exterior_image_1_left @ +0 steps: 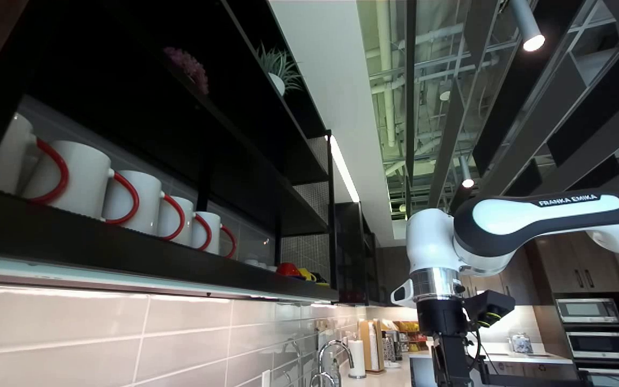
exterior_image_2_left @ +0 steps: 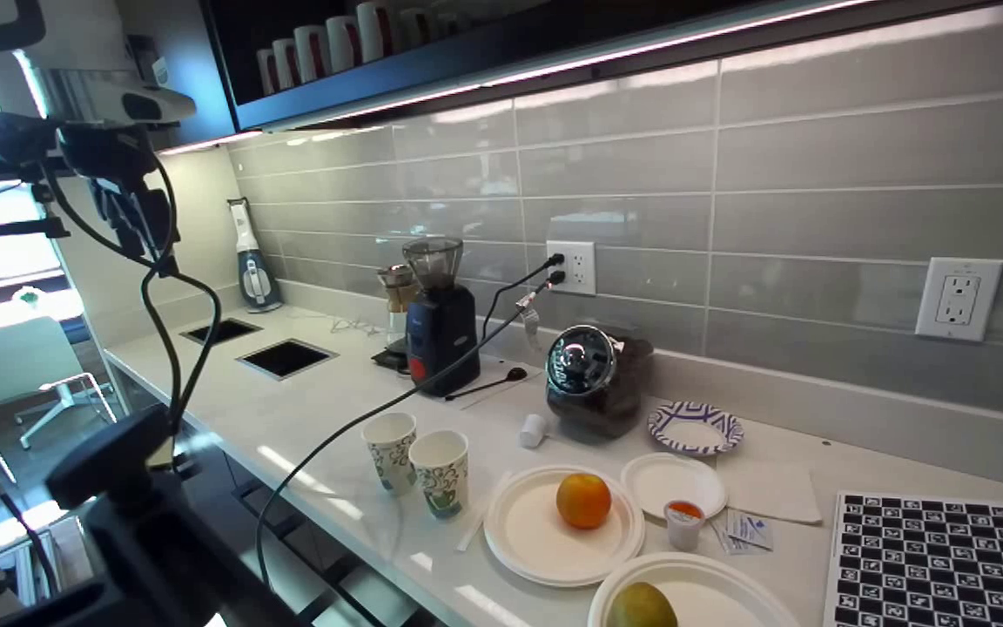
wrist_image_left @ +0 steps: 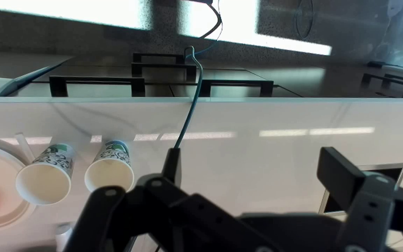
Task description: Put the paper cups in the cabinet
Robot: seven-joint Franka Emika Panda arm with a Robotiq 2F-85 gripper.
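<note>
My hand hangs wide open above the counter, jaws well spread, holding nothing. The nearer cup lies below me and out to the side, left in the wrist view, just past the finger there and outside my spread. The farther cup is beyond it along much the same line, just beside the plate. Both stand upright, mouths up, with a narrow gap between them. My jaws open nearly along the line the cups stand in, so I judge that I must shift sideways, come down from above and slip one finger into that gap, or else turn my wrist first. The cable runs past the nearer cup on my side and might snag. Paper will likely buckle under a hard squeeze. The cabinet is above the level of my fingers, neither cup in it yet.
</note>
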